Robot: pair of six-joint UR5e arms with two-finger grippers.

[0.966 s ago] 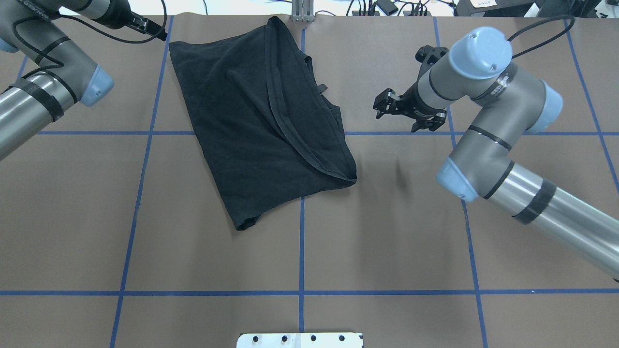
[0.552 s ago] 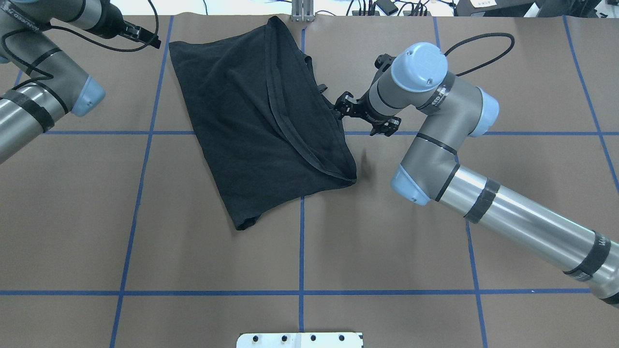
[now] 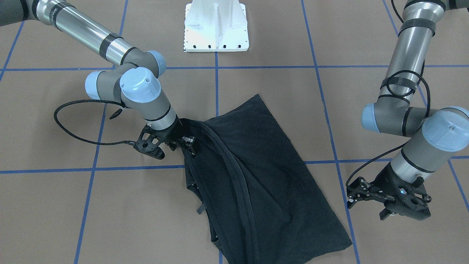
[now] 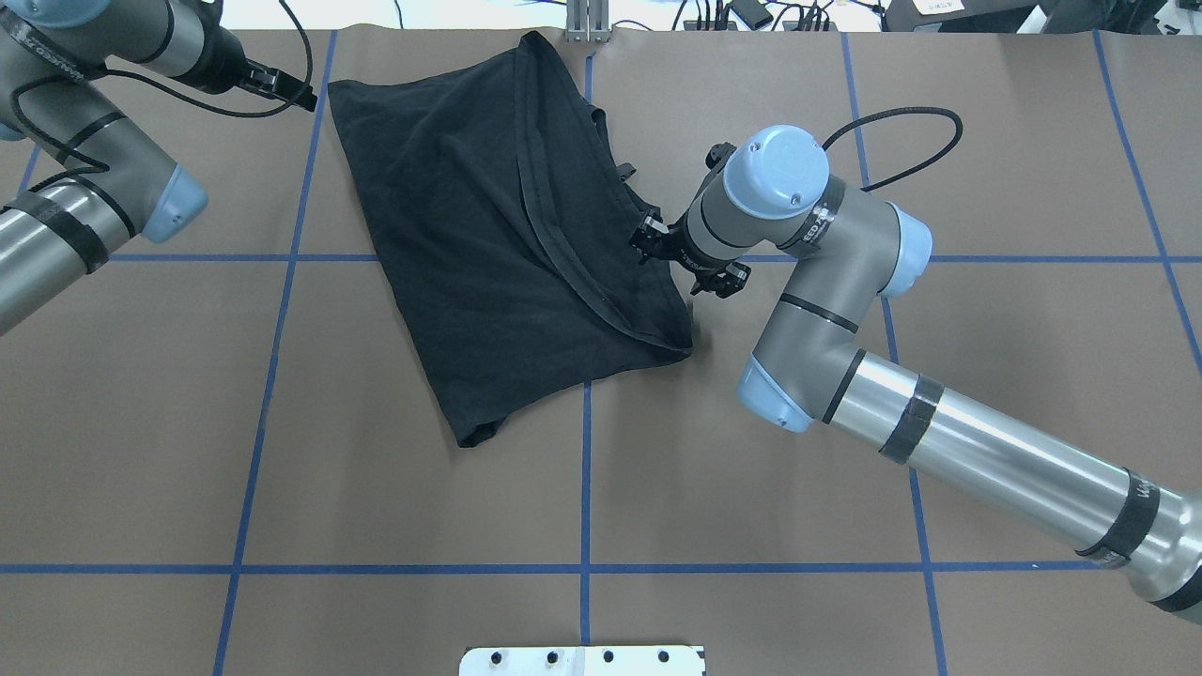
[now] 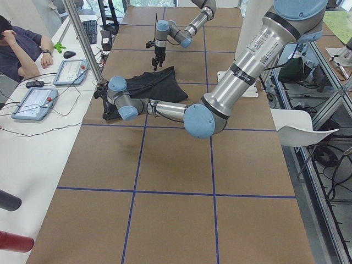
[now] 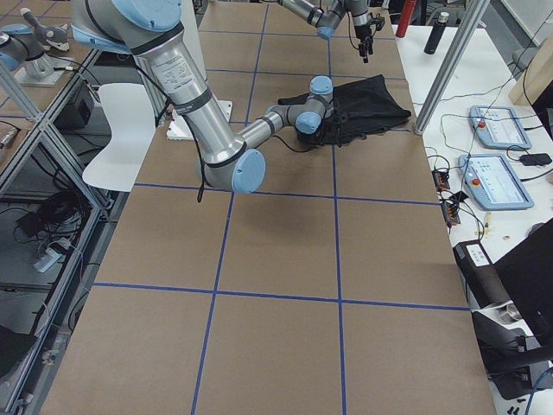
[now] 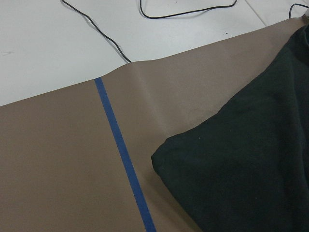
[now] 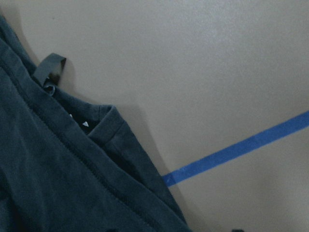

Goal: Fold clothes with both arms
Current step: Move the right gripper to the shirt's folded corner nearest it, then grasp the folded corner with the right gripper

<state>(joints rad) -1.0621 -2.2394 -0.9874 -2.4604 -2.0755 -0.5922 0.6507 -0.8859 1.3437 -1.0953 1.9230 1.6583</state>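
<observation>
The black T-shirt (image 4: 470, 235) lies half folded on the brown table (image 4: 751, 469). It reaches the far edge from the robot and sits a little to the robot's left of the middle, plain side up with no print showing. It looks light, limp and thin. It should drape and slide on the smooth cover rather than hold a shape, so a pinch has to catch every layer at a stitched edge or corner.

The right gripper (image 3: 189, 146) is down at the shirt's right edge, just beside the collar with its small hanging loop (image 8: 48, 67). That doubled seam seems a firm place to take hold. Its jaws are parted, not closed on the cloth.

The left gripper (image 4: 293, 89) hangs near the shirt's far left corner, apart from the fabric. Its jaws are wide open.

A white speck shows inside the collar, perhaps a label, but it is unreadable. The lettering on the arm bands is too small to make out.
</observation>
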